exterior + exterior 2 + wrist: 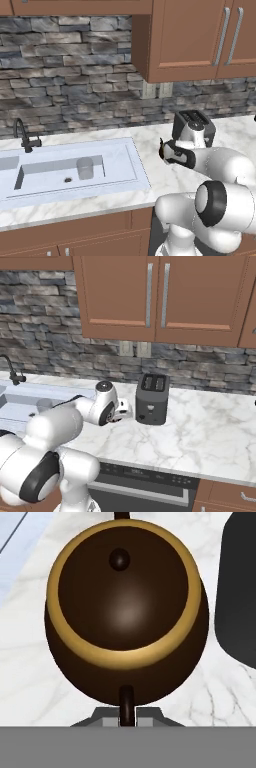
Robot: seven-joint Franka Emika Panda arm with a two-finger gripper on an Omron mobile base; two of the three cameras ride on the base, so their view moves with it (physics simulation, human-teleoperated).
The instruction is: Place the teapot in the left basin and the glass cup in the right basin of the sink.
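While the gripper (127, 718) is pinching narrowly on the teapot (126, 612) by its handle, the pot is sitting straight ahead, mid-frame in the hand view | left basin (10, 165) is lying at the far left edge of the left base view | glass cup (85, 168) is standing in the right basin (47, 177) | teapot is looking squat, dark-brown, gold-rimmed

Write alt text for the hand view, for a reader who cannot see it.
A dark-brown teapot with a golden-tan rim is seen close up from above, its handle at the bottom where the hand is shut on it. It is over a white marble counter, with a black toaster at the right edge.
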